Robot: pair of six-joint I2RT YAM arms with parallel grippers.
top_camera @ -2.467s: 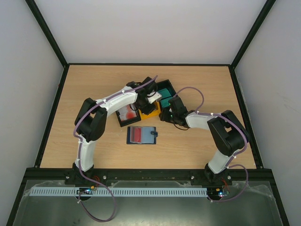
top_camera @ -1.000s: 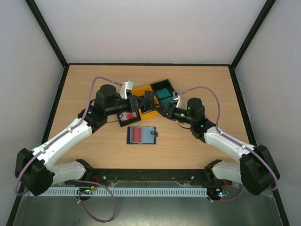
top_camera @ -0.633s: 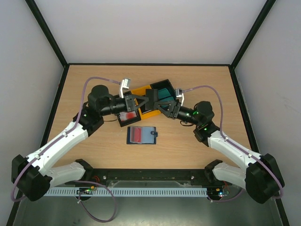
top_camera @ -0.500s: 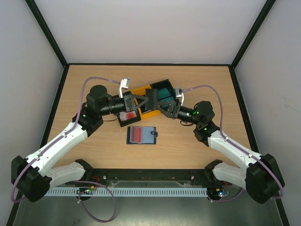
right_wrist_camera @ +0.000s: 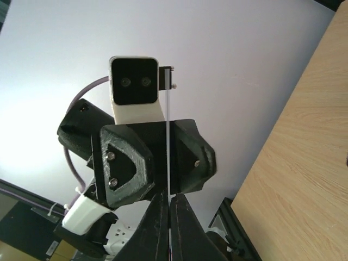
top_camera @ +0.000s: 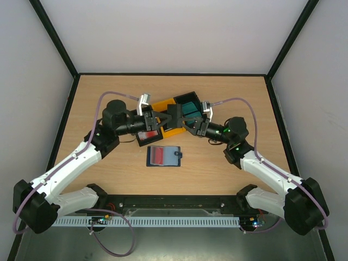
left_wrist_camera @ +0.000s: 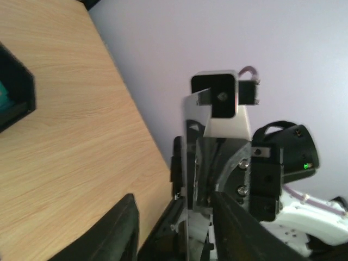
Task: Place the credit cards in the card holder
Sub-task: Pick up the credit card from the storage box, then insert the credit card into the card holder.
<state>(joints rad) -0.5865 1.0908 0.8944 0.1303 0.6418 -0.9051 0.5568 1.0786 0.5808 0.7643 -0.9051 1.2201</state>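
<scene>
Two sets of jaws meet above the yellow bin [top_camera: 162,104] near the middle of the table [top_camera: 234,92]. The right jaws are pinched shut on one thin card [left_wrist_camera: 193,163], held flat. The left jaws stand apart with that card between them. The card holder [top_camera: 163,156] lies open toward the table's near edge, with red showing in its left half.
</scene>
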